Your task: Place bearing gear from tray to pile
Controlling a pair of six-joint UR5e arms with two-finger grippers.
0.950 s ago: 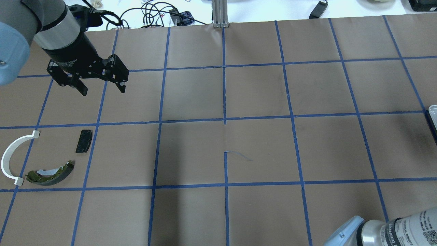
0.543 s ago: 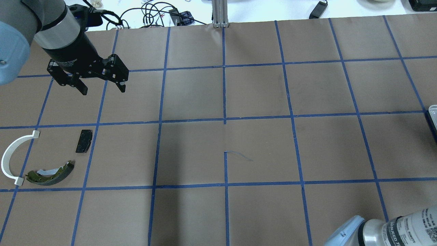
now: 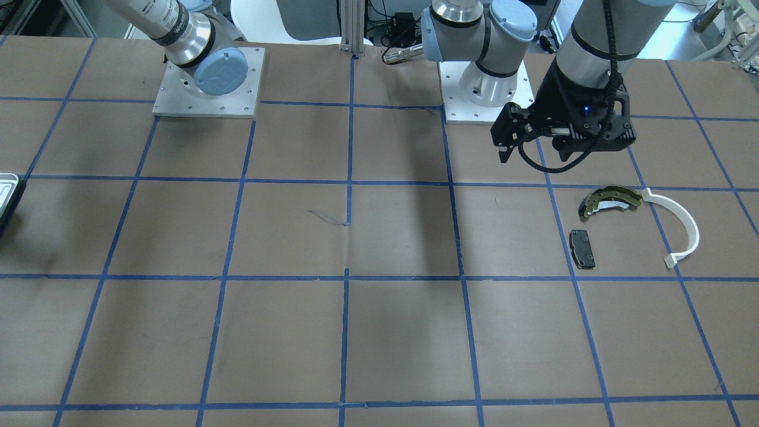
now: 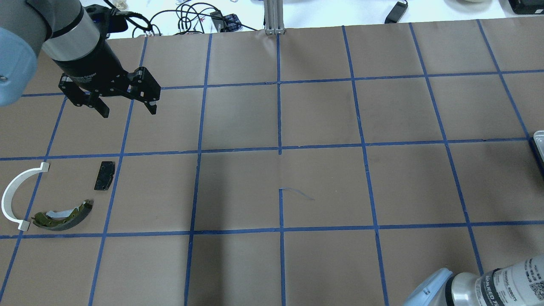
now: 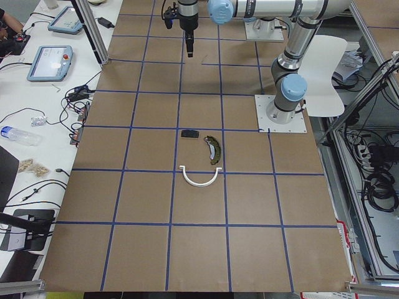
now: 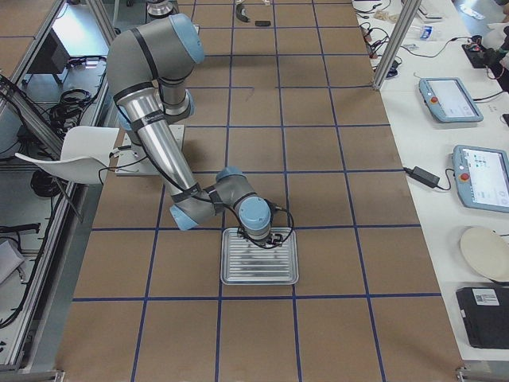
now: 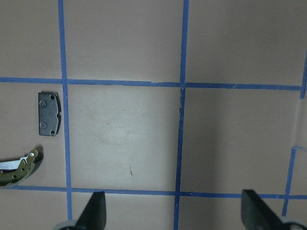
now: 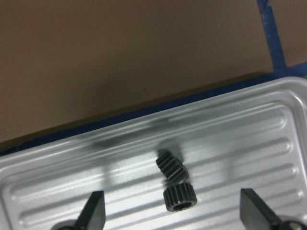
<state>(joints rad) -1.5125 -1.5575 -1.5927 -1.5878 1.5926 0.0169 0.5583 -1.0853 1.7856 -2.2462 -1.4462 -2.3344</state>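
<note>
Presently the gear (image 8: 176, 188) lies on its side on the ribbed floor of the tray (image 8: 67, 179). It is a small black toothed piece in two steps, its axis running from 11 to 5 o'clock in the right wrist view. The right end effector (image 8: 173, 213) hangs over it, released, with its fingers (image 8: 94, 211) spread wide. One finger is at 8 o'clock of the gear and one at 4 o'clock, and neither touches it. From the right side camera, the right arm (image 6: 155, 131) bends low over the tray's far edge. In the overhead view only a corner of the tray shows, at 3 o'clock on the tabletop (image 4: 323, 187), which is brown paper under a blue tape grid.

The pile (image 3: 608, 193) sits well apart from the tray, at 8 o'clock on the tabletop in the overhead view. It is made up of three parts:
- an olive-gold brake shoe (image 4: 72, 219);
- a white arc (image 4: 4, 200) at the shoe's 9 to 10 o'clock, with one end just beside the shoe's tip;
- a black pad (image 4: 104, 175) at the shoe's 1 o'clock, apart from both.

The left end effector (image 4: 127, 111) hovers at 12 to 1 o'clock of the pad, its fingers apart, released. Its wrist camera looks down on the tabletop, with the pad at 9 o'clock of the frame and the shoe's tip at 8 o'clock.
</note>
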